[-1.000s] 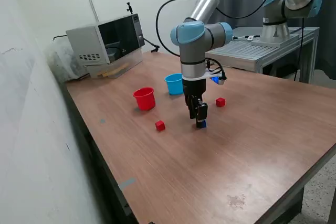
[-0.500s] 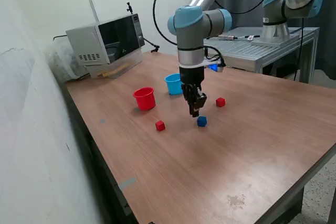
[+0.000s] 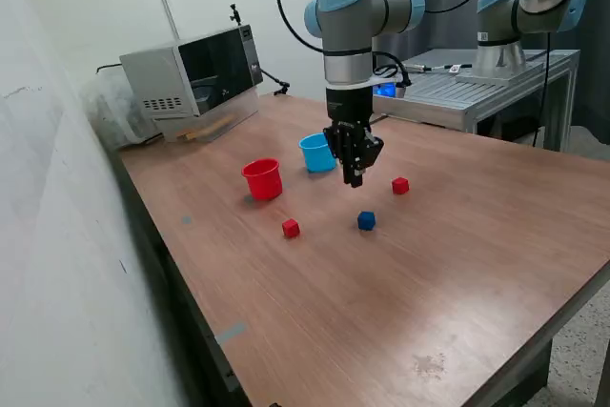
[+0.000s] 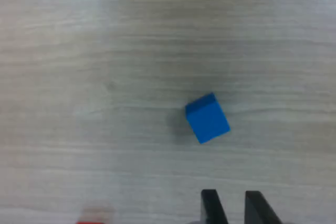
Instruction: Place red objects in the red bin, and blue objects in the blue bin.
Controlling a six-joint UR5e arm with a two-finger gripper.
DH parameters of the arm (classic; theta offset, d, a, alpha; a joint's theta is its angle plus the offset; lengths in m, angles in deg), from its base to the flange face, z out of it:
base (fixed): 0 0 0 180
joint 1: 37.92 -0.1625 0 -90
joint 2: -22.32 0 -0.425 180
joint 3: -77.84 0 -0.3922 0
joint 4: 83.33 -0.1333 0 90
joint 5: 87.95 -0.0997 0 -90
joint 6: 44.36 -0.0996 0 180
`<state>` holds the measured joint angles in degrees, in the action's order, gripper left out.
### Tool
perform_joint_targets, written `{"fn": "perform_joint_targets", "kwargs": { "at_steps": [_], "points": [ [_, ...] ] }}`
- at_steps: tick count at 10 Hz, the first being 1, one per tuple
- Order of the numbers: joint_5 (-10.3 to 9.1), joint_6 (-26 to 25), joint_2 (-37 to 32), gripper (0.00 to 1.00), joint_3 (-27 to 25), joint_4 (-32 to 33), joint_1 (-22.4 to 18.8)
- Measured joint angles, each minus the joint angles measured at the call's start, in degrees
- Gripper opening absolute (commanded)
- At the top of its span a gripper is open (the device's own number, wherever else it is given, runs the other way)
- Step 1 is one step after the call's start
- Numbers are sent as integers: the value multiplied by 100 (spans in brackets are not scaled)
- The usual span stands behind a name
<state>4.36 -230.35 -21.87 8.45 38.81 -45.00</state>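
While a second ago its fingers were down at the blue cube, the gripper is now hanging clear above the table, having risen and drifted toward the cups. It is holding nothing; in the wrist view its two dark fingertips are standing close together with only a narrow gap between them, so the jaws are nearly closed on empty air. The arm is pointing straight down from its wrist, with the fingers vertical.

Below and just toward the camera, the blue cube is lying alone on the wood, untouched and slightly rotated, as the wrist view shows. One red cube is sitting toward the exterior view's right of the gripper, another red cube toward the left. Behind the gripper the light-blue cup is standing upright, with the red cup beside it, further left. A microwave is resting at the table's far corner.
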Motion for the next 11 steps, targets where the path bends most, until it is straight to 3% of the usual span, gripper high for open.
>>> {"fn": "perform_joint_targets", "kwargs": {
  "at_steps": [1, 2, 5, 11],
  "points": [
    [-1, 397, -6, 0, -45, 20, 6],
    [-6, 703, -7, 100, -125, 77, 22],
    [-88, 1238, 3, 100, -325, 263, 52],
    [-237, 1693, 173, 100, -456, 453, 31]
  ]
}}
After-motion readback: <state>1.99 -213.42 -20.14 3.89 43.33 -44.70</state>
